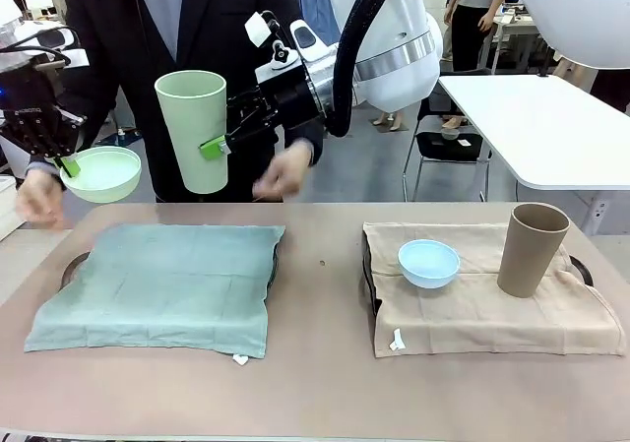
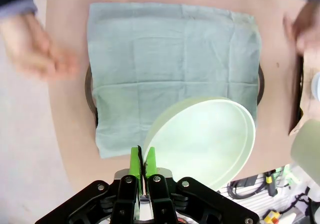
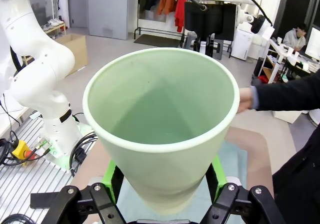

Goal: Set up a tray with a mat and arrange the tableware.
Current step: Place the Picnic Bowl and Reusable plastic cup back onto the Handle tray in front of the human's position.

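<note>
Green mat (image 1: 162,280) lies bare over the near-left tray (image 1: 75,265), so the left end effector (image 1: 67,165), pinching the pale green bowl (image 1: 101,173), and the right end effector (image 1: 219,145), clamping the pale green cup (image 1: 193,130), should descend level, clear of the person's hands (image 1: 281,174).

I see my right gripper (image 3: 162,194) clamping the tall tapered pale green plastic cup (image 3: 160,119) between its green pads (image 3: 113,180), with a person's dark sleeve (image 3: 287,92) beyond.
</note>
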Controlling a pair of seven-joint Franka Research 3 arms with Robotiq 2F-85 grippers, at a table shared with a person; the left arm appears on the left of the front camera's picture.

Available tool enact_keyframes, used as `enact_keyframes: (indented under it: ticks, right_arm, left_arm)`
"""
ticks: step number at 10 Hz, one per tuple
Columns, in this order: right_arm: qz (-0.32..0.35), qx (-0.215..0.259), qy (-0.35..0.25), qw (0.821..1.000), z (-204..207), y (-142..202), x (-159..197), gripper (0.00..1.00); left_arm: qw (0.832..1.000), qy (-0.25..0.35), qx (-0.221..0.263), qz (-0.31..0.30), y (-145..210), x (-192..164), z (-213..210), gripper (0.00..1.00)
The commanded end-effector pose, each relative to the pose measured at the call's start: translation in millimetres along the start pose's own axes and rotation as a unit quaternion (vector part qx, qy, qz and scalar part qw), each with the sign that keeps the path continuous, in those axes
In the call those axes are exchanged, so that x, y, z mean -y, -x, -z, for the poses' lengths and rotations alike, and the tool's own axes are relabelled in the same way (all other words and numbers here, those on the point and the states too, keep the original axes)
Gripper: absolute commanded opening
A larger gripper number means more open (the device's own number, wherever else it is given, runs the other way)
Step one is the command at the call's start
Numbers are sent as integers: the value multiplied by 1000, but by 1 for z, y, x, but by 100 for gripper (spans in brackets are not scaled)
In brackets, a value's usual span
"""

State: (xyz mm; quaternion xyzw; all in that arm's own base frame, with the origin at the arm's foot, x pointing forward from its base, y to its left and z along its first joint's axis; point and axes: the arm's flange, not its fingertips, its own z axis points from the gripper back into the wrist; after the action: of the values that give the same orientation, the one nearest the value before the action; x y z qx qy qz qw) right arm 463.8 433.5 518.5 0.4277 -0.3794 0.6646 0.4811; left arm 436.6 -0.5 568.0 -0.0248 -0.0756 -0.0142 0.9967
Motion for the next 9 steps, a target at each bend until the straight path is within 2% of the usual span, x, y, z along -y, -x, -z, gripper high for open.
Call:
enact_keyframes:
  ticks: [1,9]
  right_arm:
    - [-9,2,0,1000,0,0,0,0]
    - [-9,2,0,1000,0,0,0,0]
  left_arm:
    - [1000,11,6,5,0,0,-1,0]
    - [1000,11,6,5,0,0,-1,0]
